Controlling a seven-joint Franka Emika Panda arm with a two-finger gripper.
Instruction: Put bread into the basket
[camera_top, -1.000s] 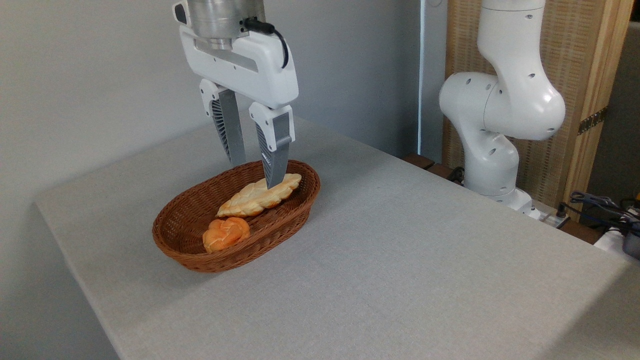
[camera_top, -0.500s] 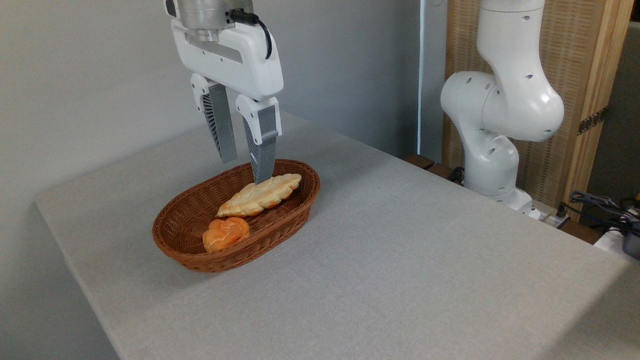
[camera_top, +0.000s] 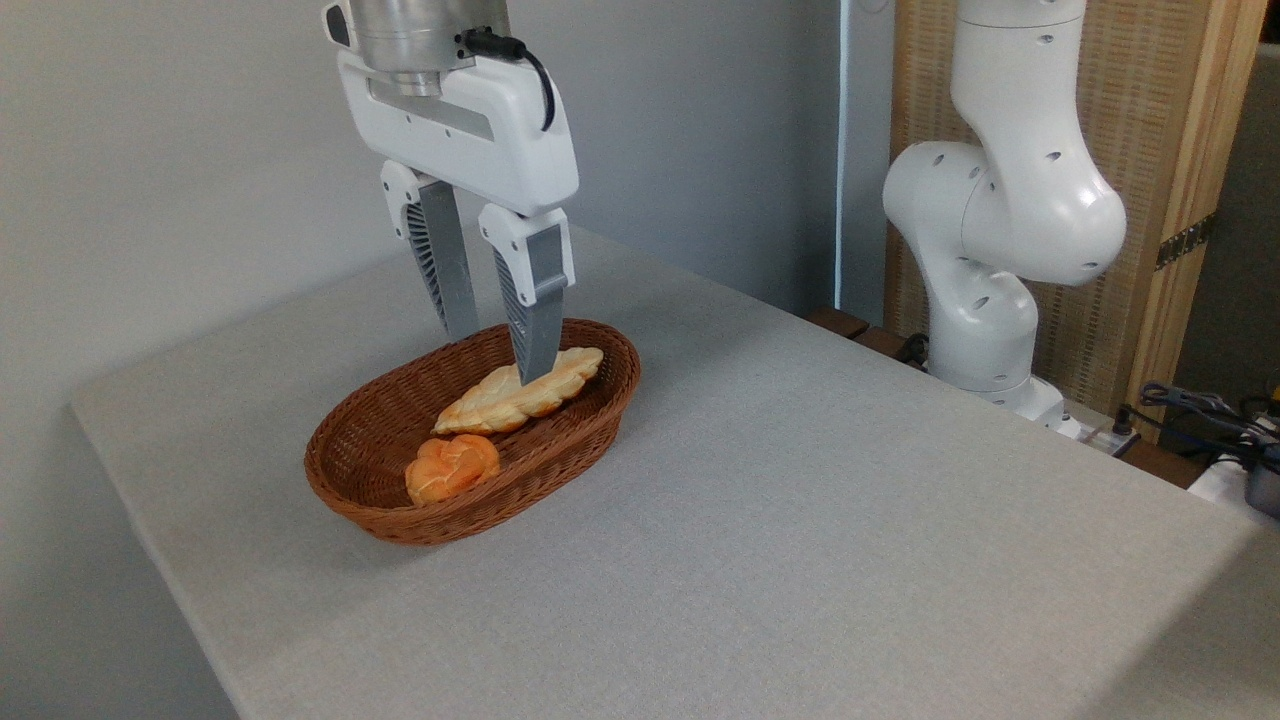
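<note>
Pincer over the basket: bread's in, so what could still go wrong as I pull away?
1. The open pincer hangs over the basket, its near fingertip in front of the bread; whether they touch is unclear. A low sideways exit could drag the loaf.
2. The loaf's far end leans on the basket wall near the rim, so a nudge might tip it out.
3. A low exit could catch the rim and shift the basket.

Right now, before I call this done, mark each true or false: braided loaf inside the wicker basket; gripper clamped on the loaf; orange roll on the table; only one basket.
1. The long braided cream loaf lies inside the oval reddish-brown wicker basket. True.
2. The gripper is clamped on the loaf. False: its fingers stand apart above the basket.
3. The small round orange knotted roll sits on the grey table. False: it lies in the basket.
4. Only one basket is in view. True.
</note>
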